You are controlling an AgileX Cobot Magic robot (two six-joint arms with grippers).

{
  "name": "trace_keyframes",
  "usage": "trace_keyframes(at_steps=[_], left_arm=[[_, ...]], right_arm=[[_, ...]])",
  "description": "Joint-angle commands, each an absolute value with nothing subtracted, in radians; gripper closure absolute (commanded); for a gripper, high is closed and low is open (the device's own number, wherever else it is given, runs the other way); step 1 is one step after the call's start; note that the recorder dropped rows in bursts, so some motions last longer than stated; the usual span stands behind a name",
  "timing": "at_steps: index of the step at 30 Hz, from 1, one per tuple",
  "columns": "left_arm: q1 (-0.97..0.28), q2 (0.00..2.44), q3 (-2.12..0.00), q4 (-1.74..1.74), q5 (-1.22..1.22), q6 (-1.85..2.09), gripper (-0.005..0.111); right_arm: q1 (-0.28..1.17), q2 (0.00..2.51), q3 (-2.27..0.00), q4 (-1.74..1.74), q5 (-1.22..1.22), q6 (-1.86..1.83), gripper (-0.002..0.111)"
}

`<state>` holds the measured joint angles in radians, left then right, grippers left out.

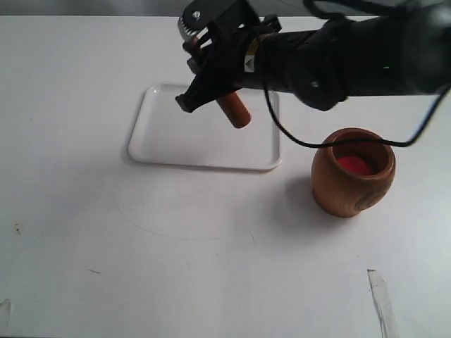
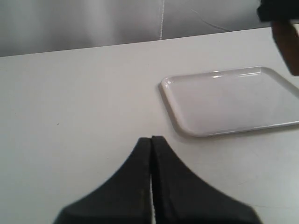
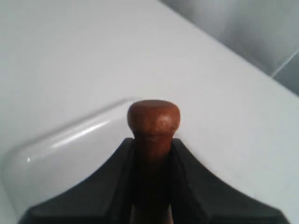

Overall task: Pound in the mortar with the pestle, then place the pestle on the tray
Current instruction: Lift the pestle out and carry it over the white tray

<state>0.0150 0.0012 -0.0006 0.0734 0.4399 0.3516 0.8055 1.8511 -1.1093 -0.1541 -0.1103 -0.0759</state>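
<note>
Right gripper clamped the short reddish-brown wooden pestle, tilted over the flat white rectangular plastic tray; the rounded brown wooden mortar stood beside the tray on the bench; released while tilted, the pestle might roll over the low rim; left gripper was closed, empty.

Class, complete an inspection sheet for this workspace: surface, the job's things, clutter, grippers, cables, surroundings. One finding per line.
Surface: white table, faint scuffs.
Job's things: tray flat, nothing lying on it; mortar upright beside the tray, apart from it; pestle tilted over the tray, thick end down.
Clutter: pale strip, perhaps tape, near the table's edge.
Grippers: right gripper shut on the pestle's handle; left gripper shut, holding nothing.
Cables: black cable loops under the right arm, near the mortar's mouth; contact cannot be told.
Surroundings: grey backdrop behind the table.
</note>
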Motion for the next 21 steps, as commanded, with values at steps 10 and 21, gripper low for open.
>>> trace_keyframes(at_steps=[10,21], left_arm=[[0.007,0.000,0.000,0.066,0.437,0.343,0.107],[0.007,0.000,0.000,0.066,0.437,0.343,0.107]], right_arm=[[0.827,2.077,-1.271,-0.147,0.043,-0.073,0.108],[0.827,2.077,-1.271,-0.117,0.038,-0.067,0.074]])
